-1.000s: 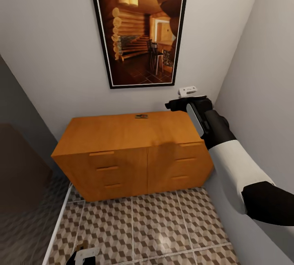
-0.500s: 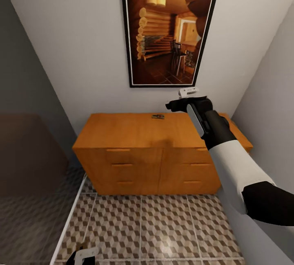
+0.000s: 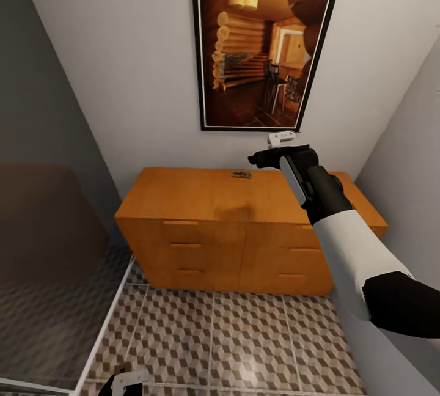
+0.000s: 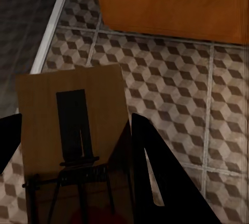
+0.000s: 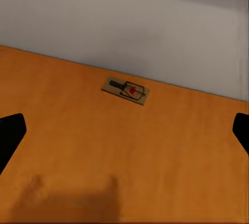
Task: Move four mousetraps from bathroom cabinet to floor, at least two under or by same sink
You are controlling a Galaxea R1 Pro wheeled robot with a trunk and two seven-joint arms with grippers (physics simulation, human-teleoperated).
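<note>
One mousetrap [image 3: 241,175] lay at the back of the cabinet [image 3: 201,194] top, under a framed picture [image 3: 263,41], with the right claw [image 5: 124,130] spread wide above it. The left claw [image 4: 78,146] pinched another trap [image 4: 72,125] over the tiled floor [image 3: 244,335], beside a glass screen [image 3: 55,261].

Soft even light, faint shadows, slightly blurry renders.

One mousetrap [image 3: 241,174] lies flat on the cabinet [image 3: 201,200] top, near the back edge by the wall: tan board, dark wire, red spot [image 5: 126,90]. Cabinet: orange-brown, drawers shut, bar handles. A second mousetrap [image 4: 72,130] is clamped in the left gripper [image 4: 70,146] above the cube-patterned bathroom floor [image 3: 244,335].
</note>
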